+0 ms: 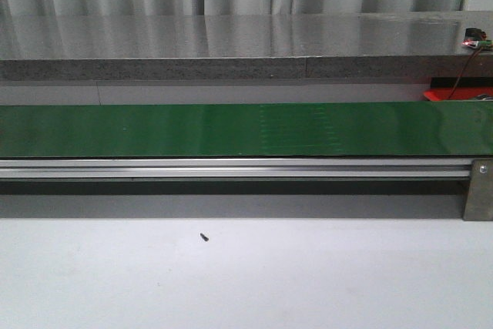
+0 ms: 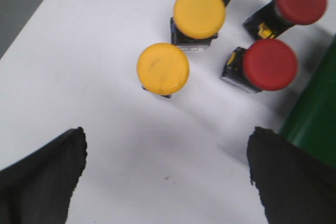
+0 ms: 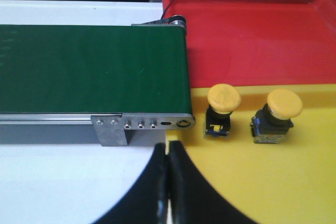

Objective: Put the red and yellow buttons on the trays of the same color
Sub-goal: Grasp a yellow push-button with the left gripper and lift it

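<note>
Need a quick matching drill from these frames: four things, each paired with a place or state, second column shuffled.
Things:
1. left gripper
2. right gripper
3. red tray
4. yellow tray

Places or states:
A. holds two yellow buttons
B. fingers closed together
C. no buttons on the part in view
D. fingers spread wide above the buttons on the white table

Pairs: 1-D, 2-B, 3-C, 4-A
</note>
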`<state>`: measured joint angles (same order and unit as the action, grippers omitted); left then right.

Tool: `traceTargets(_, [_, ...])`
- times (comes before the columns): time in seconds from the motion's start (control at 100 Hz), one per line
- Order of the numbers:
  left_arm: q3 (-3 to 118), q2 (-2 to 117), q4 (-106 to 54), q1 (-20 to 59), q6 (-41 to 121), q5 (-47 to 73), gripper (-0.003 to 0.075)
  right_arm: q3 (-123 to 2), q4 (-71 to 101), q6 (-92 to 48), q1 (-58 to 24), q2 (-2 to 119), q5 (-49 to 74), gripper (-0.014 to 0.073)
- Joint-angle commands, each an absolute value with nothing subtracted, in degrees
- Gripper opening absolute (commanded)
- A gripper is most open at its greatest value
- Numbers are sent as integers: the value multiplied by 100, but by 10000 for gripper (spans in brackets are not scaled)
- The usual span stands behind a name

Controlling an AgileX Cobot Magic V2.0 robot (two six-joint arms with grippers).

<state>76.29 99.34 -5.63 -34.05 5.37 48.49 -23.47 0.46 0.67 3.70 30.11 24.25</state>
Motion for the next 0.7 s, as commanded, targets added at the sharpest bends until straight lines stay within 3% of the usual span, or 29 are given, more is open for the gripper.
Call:
traceTargets(0.0, [7798, 9888, -538, -3418, 557, 4484, 608, -2489, 0, 68, 400, 3021, 2017, -67])
traceTargets(0.57, [8098, 10906, -444, -3418, 557, 3420, 606, -2489, 0, 68, 400, 3021, 2017, -67])
traceTargets(0.69, [8098, 11008, -444, -3418, 557, 3310, 533, -2489, 0, 68, 400, 3021, 2017, -67])
